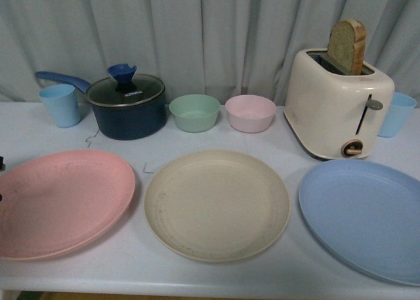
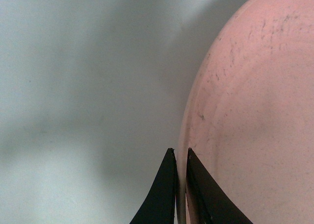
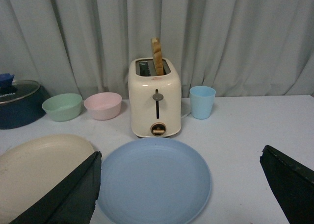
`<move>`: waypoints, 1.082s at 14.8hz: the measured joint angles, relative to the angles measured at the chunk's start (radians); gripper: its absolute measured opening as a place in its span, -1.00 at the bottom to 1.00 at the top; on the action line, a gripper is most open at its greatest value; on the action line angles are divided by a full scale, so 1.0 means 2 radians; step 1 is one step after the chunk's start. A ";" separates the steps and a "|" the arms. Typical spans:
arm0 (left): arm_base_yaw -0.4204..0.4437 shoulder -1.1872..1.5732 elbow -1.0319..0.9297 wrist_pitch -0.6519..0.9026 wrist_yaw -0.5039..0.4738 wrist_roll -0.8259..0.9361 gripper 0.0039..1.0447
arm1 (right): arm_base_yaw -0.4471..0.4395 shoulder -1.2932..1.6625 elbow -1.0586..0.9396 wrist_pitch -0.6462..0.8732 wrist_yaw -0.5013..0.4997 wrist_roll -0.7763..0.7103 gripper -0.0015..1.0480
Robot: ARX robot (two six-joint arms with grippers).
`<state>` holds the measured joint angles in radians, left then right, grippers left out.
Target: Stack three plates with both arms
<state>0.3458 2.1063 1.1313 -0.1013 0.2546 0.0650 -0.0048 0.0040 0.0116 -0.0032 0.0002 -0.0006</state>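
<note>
1. You have three plates lying flat in a row on the white table (image 1: 144, 277), near one another but not touching. The pink plate (image 1: 65, 201) is on the left, the beige plate (image 1: 216, 205) in the middle and the blue plate (image 1: 367, 214) on the right. Nothing is stacked yet.
2. Your left gripper (image 2: 179, 153) has its fingers nearly pressed together, pinching the pink plate's outer rim. The thin edge runs up between them.
3. Your right gripper (image 3: 180, 155) is spread wide and carries nothing. The blue plate lies ahead, between its fingers.
4. Expect the plates to be light and stiff. The matte, plastic-looking surface should give the pads fair friction, and breakage seems unlikely.
5. Take hold at the rim only, since the centre offers nothing to pinch. The edge sits low on the table, so one finger must slip beneath it.
6. A wide plate held at one edge will probably sag or swing, so bite deep and lift slowly.
7. The toaster (image 1: 338, 106) stands just behind the blue plate, so keep that lift clear of it.
</note>
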 joint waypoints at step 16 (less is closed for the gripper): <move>-0.302 -0.152 -0.046 -0.003 -0.144 -0.292 -0.95 | 0.000 0.000 0.000 0.000 0.000 0.000 0.87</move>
<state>-0.2588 1.8027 1.0401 -0.1081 -0.0326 -0.5198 -0.0048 0.0044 0.0116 -0.0036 0.0002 -0.0006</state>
